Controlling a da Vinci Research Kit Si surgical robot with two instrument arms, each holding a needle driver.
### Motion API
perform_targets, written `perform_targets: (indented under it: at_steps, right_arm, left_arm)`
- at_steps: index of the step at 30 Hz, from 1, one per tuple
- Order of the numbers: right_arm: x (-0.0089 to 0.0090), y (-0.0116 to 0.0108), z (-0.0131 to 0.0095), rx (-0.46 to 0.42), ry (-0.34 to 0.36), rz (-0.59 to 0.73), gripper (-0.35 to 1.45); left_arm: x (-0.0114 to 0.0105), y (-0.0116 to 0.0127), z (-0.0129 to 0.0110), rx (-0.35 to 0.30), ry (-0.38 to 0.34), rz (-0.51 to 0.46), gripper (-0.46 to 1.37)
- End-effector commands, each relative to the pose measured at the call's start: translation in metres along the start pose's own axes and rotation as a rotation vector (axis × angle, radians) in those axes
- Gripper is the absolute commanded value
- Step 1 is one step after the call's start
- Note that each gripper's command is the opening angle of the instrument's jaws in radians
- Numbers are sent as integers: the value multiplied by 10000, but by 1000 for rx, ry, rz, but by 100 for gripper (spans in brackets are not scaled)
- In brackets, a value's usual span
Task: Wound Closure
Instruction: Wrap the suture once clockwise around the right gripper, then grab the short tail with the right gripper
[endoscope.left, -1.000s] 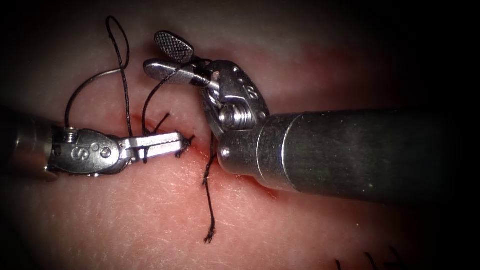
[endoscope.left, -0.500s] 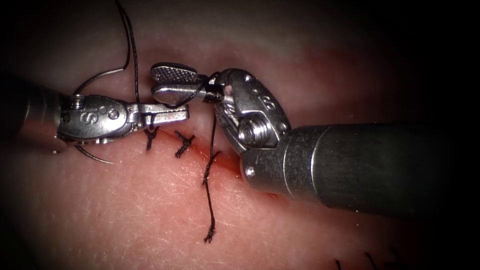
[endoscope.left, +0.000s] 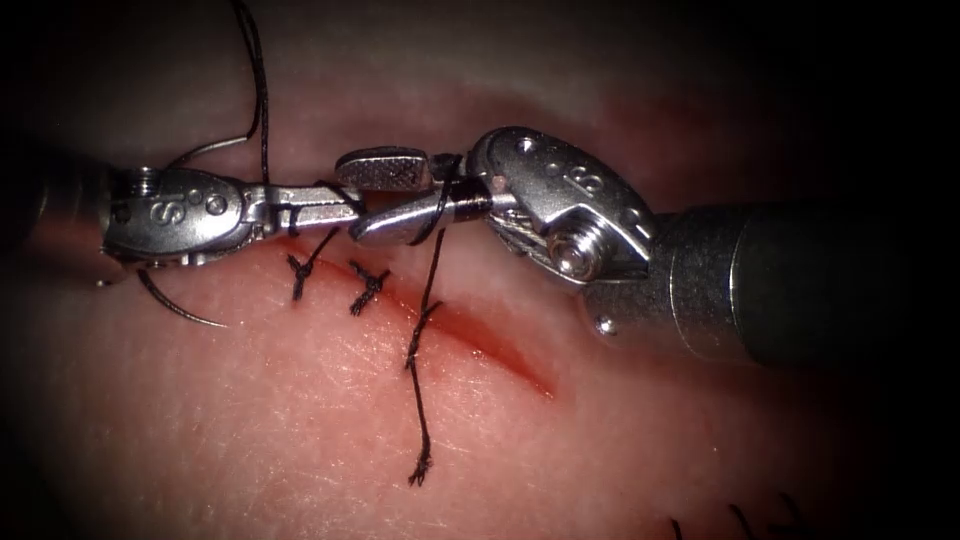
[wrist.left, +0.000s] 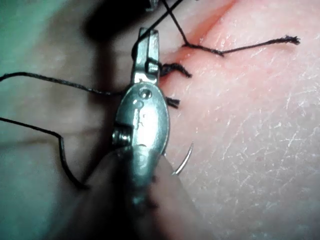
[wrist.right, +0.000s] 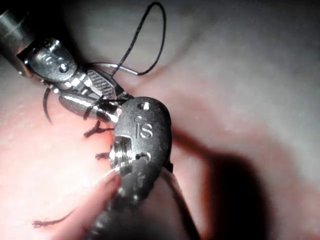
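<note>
The left arm's steel needle driver (endoscope.left: 335, 207), clamped on black thread (endoscope.left: 428, 300), has risen toward twelve o'clock, meeting the right arm's thread-wrapped, parted tool (endoscope.left: 385, 195), so the loop looks ready for drawing through.

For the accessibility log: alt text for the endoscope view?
Two tools meet above the cut in the tissue: the left tool is shut on thread, and the right tool is open with thread looped round it. The needle lies free on the tissue, left of two knots.

thread (endoscope.left: 424, 330): black, frayed at its end
tissue (endoscope.left: 300, 420): pale pink, fine white lines
cut (endoscope.left: 480, 340): red
right tool (endoscope.left: 385, 195): silver, cross-hatched jaw face
needle (endoscope.left: 178, 308): dark grey
</note>
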Motion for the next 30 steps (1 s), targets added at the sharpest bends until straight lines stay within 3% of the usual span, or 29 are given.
perform_targets:
  at_steps: [1,12,19,23,30]
  right_arm:
    - [-1,1,1,14,-26,-5,66]
    - [-11,-9,26,174,-290,-19,60]
    - [-12,-7,27,231,-427,-15,59]
    - [-15,-7,25,245,-491,-15,57]
    - [-28,-16,26,263,-545,-29,58]
  left_arm:
    - [0,0,0,-10,-2,-1,-35]
    - [3,-4,-5,-21,-9,-10,-35]
    - [4,0,-6,-20,-10,-10,-35]
    - [6,4,-8,-20,-10,-10,-35]
    - [7,8,-9,-22,-15,-9,-35]
